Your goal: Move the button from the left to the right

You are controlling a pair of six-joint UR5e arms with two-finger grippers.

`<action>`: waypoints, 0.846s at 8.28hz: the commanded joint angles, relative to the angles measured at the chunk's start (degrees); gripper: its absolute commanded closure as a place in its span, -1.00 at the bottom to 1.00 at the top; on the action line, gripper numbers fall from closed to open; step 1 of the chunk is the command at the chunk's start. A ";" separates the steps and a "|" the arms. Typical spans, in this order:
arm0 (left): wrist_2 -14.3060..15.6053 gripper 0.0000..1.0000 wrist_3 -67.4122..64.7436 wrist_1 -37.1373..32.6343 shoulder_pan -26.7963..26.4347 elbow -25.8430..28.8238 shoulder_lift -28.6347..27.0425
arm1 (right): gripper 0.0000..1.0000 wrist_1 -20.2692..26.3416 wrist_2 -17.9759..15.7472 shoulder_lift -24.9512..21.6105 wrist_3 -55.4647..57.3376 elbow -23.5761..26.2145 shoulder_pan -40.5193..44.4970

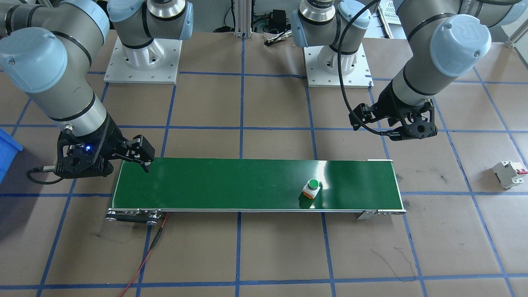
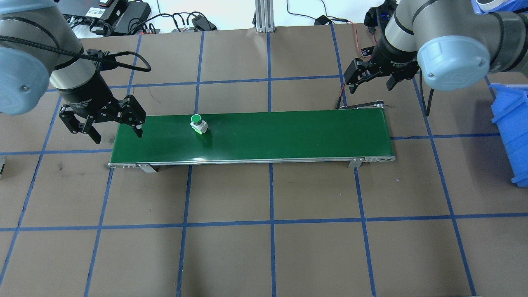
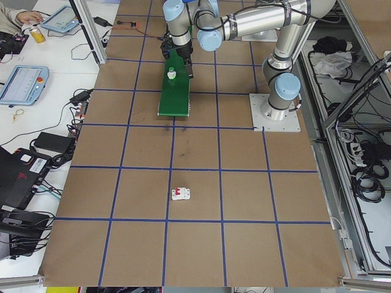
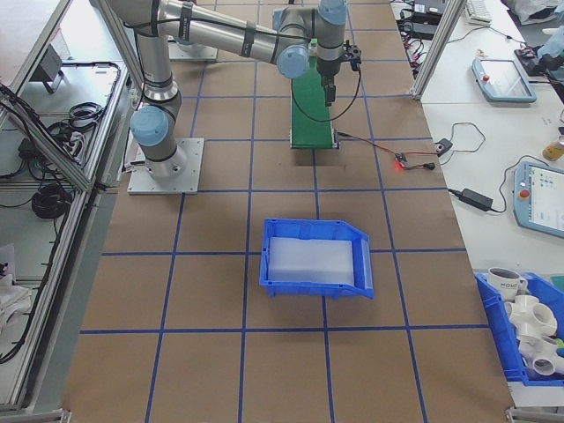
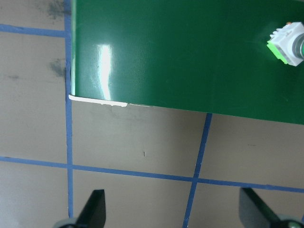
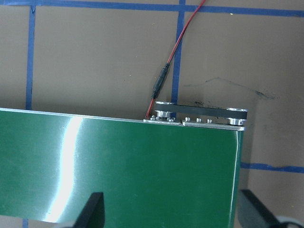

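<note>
The button (image 2: 198, 123), with a green cap, white body and orange-red base, stands upright on the green conveyor belt (image 2: 288, 134), toward the belt's left end. It also shows in the front view (image 1: 312, 189) and at the upper right of the left wrist view (image 5: 289, 42). My left gripper (image 2: 118, 135) hangs open over the table just beside the belt's left end, a short way left of the button, holding nothing. Over the back corner of the belt's right end, my right gripper (image 2: 369, 86) is open and holds nothing. Belt (image 6: 118, 166) fills the lower part of the right wrist view.
A white circuit breaker (image 1: 510, 174) with a red tab lies on the table beyond the belt's left end. A blue bin (image 2: 511, 123) sits at the far right. A red wire (image 1: 144, 260) runs from the belt's right-end roller across the table.
</note>
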 commanded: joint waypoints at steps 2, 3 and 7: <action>-0.45 -1.00 -0.02 0.17 -1.89 1.07 -0.77 | -1.00 1.94 1.60 0.61 17.18 1.57 0.26; -0.44 -1.00 -0.02 0.08 -1.89 1.08 -0.60 | -1.00 1.94 1.60 0.61 17.47 1.66 0.52; -0.62 -1.00 0.07 0.26 -1.80 1.60 -0.77 | -1.00 0.28 1.68 1.22 20.62 2.01 2.45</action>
